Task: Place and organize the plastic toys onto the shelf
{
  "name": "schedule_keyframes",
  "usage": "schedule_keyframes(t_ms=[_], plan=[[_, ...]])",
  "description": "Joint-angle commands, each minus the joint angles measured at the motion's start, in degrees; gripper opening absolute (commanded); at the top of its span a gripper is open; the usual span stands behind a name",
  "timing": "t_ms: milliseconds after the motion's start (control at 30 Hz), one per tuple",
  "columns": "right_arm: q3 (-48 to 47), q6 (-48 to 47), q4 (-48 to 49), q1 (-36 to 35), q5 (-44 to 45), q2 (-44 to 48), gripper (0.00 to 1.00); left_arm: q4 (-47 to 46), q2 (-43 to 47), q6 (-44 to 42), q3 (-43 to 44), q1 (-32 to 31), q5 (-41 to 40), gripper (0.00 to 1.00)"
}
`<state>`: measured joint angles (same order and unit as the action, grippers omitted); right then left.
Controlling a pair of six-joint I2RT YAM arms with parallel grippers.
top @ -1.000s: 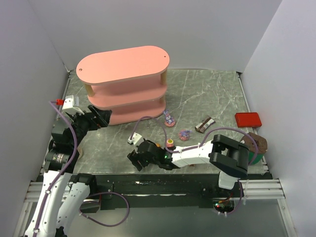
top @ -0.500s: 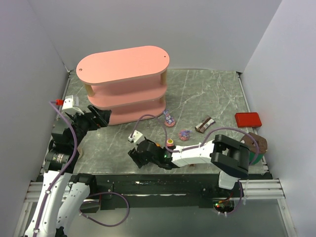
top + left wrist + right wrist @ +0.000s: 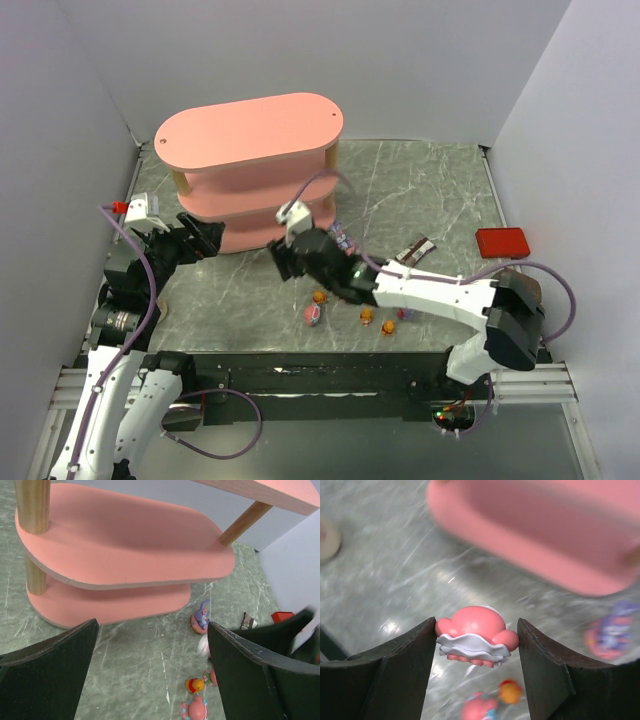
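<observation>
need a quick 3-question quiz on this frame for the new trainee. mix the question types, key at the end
1. True or false: the right gripper holds a purple toy.
2. Pick one. The left gripper is: A) open with nothing between its fingers, B) shut on a toy, C) out of every view.
3. Fill in: seen from the overhead camera, the top board of the shelf carries ___ toys.

Key:
1. False. It is closed on the pink-white toy.
2. A.
3. No.
</observation>
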<state>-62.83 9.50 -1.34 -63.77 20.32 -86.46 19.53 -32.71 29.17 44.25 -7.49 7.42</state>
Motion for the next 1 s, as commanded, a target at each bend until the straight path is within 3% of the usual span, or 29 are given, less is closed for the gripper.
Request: schedule_keyframes(t_ms=[0,267,967], plan=[[-7.91,-1.59,-5.94,5.75,2.18,2.87,0.58,-1.42,0.8,-0.6,0.14,0.02,-0.91,0.96],[-16.0,2.01,-12.01,14.1,2.1,-1.17,0.58,-1.25,0.89,-0.6,0.14,0.02,-0.92,0.96],[-19.09,0.0,-4.38,17.53,5.35,-7.32,0.59,-0.81,0.89,-0.69,0.4,0.02,-1.44,0.97]])
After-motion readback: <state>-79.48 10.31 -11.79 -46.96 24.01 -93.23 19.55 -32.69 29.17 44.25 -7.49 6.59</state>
